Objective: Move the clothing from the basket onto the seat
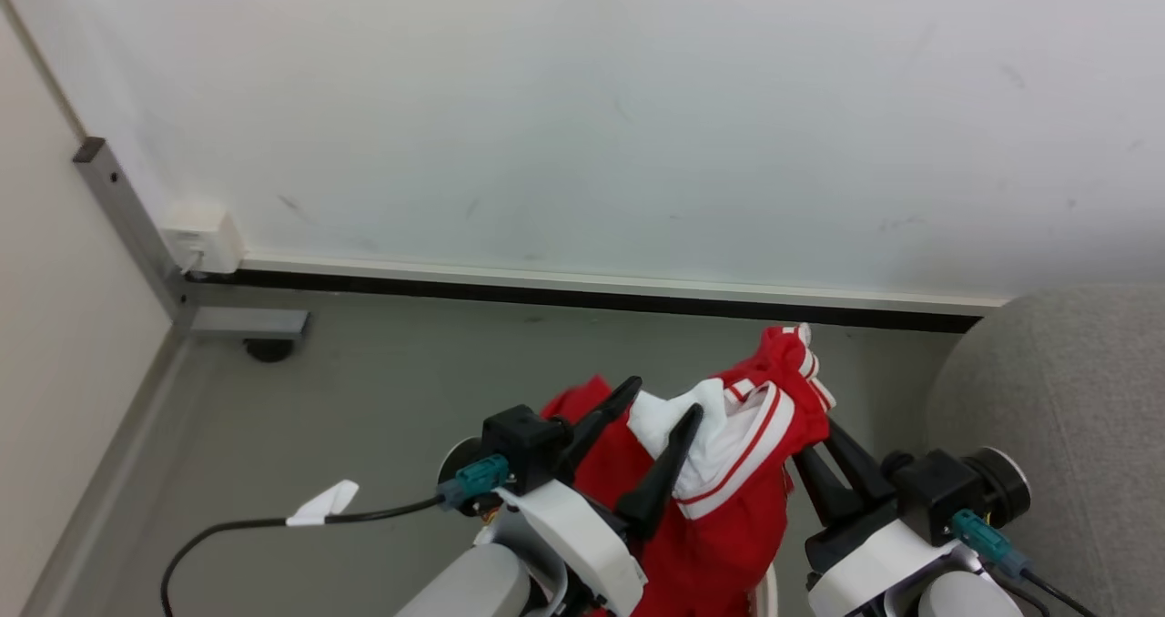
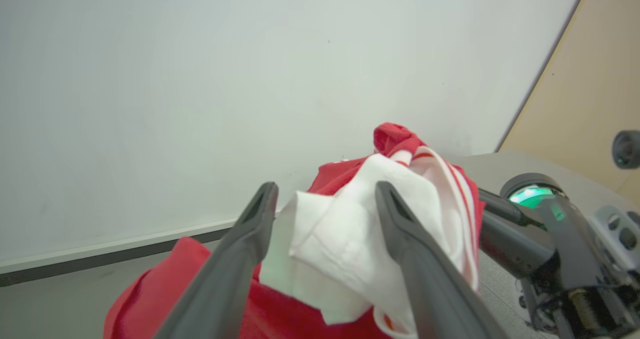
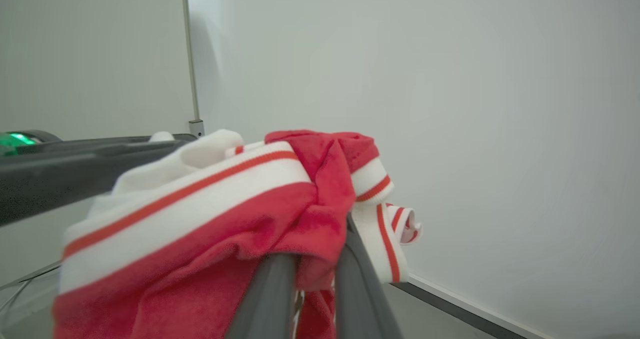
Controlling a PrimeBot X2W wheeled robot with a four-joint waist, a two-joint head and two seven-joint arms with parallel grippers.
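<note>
The clothing (image 1: 760,435) is a bunch of red fabric with white panels and striped trim, held up above the floor between my two arms. My right gripper (image 1: 819,458) is shut on its red edge, and the striped waistband (image 3: 200,189) drapes over the two fingers (image 3: 272,294). My left gripper (image 1: 660,403) is open, its fingers (image 2: 250,239) standing apart on either side of a white fold (image 2: 345,229) without pinching it. The light grey seat (image 1: 1065,399) lies at the right. The basket is mostly out of view.
A pale wall with a dark baseboard (image 1: 582,294) runs across ahead. A grey metal post on a caster (image 1: 266,348) and a white box (image 1: 205,235) stand in the left corner. A black cable with a white tag (image 1: 320,503) trails over the grey floor.
</note>
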